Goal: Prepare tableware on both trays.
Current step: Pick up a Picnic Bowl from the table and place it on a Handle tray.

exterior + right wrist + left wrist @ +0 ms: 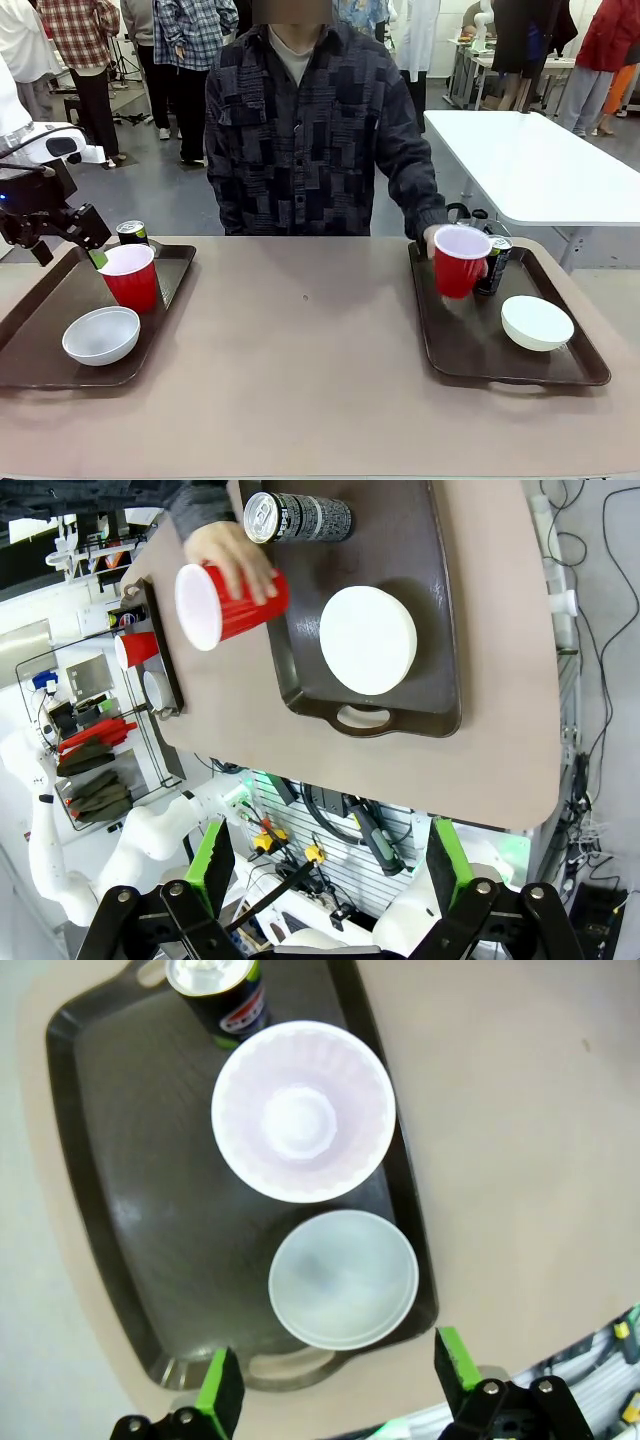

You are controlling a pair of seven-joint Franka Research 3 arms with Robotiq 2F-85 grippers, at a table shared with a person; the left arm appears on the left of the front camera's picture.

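Brown trays sit at the front view's lower left [25, 372] and lower right [450, 350], each holding a red cup, white bowl and can; a person's hand [436, 238] grips the right cup [460, 260]. From the left wrist, the spread left gripper [338, 1388] hovers over that tray's bowl [343, 1279], cup [303, 1111] and can [222, 995]. From the right wrist, the right gripper [328, 865] hangs spread at bottom, tray [440, 630] at upper centre.

You can read almost no text in these pictures. In the left wrist view, the soda can [222, 998] at the far end of the left tray [110, 1210] carries a round emblem in red, white and blue on its black side, but you cannot read any letters near it. In the right wrist view, the other can [297, 517] on the right tray [440, 610] has pale print along its black body; it is too small and blurred for you to make out one word. In the front view, both cans show only green and light marks, not readable.
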